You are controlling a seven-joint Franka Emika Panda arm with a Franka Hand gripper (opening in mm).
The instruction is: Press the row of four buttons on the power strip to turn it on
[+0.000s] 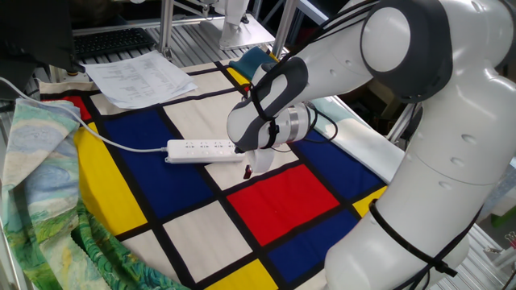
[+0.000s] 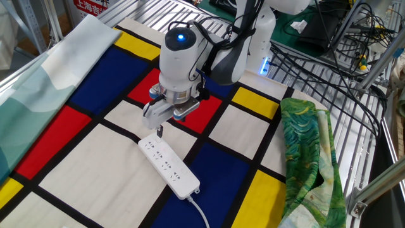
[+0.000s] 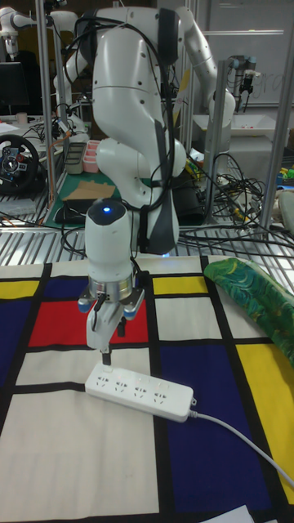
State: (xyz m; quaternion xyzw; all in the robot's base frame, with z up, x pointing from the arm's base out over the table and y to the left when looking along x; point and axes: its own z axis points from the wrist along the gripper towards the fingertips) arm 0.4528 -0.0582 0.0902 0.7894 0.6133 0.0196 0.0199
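Gripper [image 3: 104,353] hangs at centre-left of the tall fixed view, its dark tip pointing down at the left end of the power strip [image 3: 140,392]. It holds nothing. Whether the tip touches the strip I cannot tell, but the tall fixed view shows the fingers are apart.

The strip lies flat on the colour-block cloth [image 2: 76,171], across a white panel near the middle of the other fixed view, with its white cord [image 2: 200,214] running off the lower edge. The four buttons [image 3: 137,391] are too small to make out singly.

By my judgement the pressing is at its start, at the end button. The next move calls for a short straight push down, then a lift and a step along the strip toward the cord end.
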